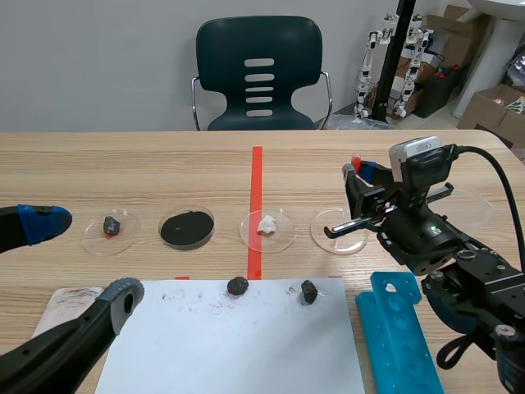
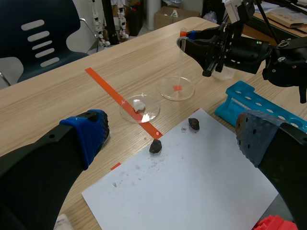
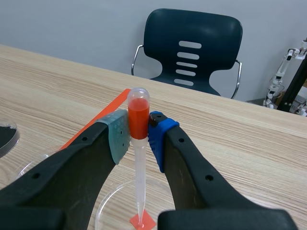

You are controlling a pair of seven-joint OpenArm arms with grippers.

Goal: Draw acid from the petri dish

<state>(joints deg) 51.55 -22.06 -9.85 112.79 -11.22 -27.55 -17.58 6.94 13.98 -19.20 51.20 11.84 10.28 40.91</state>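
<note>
Pipette (image 3: 139,167): slim clear plastic tube, upright, with a round bulb wrapped in a band of orange-red tape. Right claw (image 3: 139,129) is clamped on the bulb from both sides. Tip sits down inside the clear round petri dish (image 1: 344,242), right side of the wood-grain worktop (image 1: 123,172). Blue holed rack (image 1: 402,328) is near the dish. The worktop runs on past the dish to its far edge. Left claw (image 2: 172,136) is spread wide, gripping nothing.

Four clear round petri dishes (image 1: 281,232) sit behind a white paper sheet (image 1: 238,345) (two dark rocks (image 1: 238,286) on it), blue plastic rack (image 1: 398,320) right of it.
</note>
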